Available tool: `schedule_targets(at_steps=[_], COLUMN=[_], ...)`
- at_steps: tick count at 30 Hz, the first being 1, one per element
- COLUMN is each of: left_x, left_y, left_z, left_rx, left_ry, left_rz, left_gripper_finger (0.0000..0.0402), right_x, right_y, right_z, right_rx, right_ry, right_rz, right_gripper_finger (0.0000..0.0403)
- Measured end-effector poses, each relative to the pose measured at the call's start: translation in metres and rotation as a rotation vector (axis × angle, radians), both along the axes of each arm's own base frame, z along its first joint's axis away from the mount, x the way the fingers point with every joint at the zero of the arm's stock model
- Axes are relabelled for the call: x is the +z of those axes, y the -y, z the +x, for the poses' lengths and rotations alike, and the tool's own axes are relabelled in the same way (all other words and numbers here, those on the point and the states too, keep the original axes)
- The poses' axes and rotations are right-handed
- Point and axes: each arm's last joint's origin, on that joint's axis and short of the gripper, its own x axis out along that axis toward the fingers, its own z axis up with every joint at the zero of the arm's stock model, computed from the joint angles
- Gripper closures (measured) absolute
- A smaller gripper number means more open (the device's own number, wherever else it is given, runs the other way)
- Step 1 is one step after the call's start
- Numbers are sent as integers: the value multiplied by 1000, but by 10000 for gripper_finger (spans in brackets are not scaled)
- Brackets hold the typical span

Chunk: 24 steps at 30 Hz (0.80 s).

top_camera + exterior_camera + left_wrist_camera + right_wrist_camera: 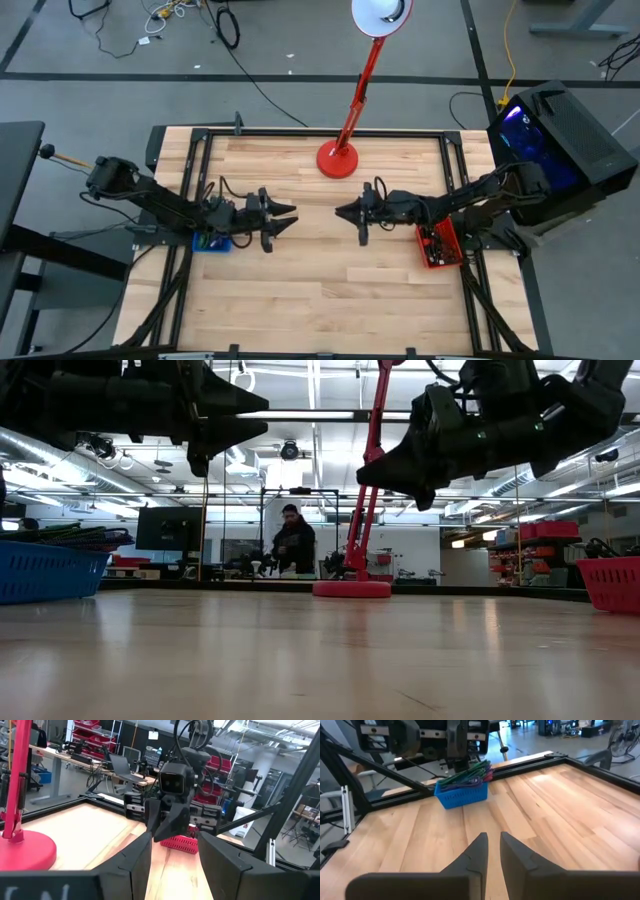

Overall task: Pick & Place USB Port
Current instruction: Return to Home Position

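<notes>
Both arms hang above the bench (320,290) with their tips facing each other across its middle, apart and off the wood.

The left hand (290,218) sits just inward of the blue bin (212,243). Its 2 fingers are partly open, with nothing between them.

The right hand (340,211) sits inward of the red bin (438,245). Its 2 fingers are drawn almost together, leaving only a thin slit, and they hold nothing.

The blue bin stands at the bench's left edge, partly under the left arm. The right wrist view shows it filled with a bundle of green and purple cables (470,774) that pokes above its rim. The red bin stands at the right edge under the right arm and holds dark cables (435,240).

A red lamp (338,159) stands on its round base near the far edge of the bench, its stem leaning away from the arms.

Off the bench on the right is a black computer case (560,130) glowing blue inside. In the low view a person (293,540) in dark clothes stands in the room behind the lamp.
</notes>
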Motion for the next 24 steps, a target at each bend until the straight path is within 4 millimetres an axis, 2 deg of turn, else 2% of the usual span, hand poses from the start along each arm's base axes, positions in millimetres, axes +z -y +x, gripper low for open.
schedule_targets(at_steps=[7,13,16,19,24], left_x=[0,2,-4,-20,-28], left_y=[-1,-7,-12,-18,-21], left_z=[0,-25,-47,-71,-80], left_rx=[5,5,-1,0,33], left_ry=[-7,35,63,52,-49], left_rz=[2,-8,-14,-11,4], left_gripper_finger=[234,234,234,234,234], right_x=[3,21,28,36,40], right_y=[5,9,9,9,9], right_z=[-2,-10,-23,-41,-75], right_rx=[4,-8,-9,-9,-8], right_ry=[10,80,110,165,244], right_rz=[7,8,8,9,9], right_gripper_finger=[350,350,350,350,350])
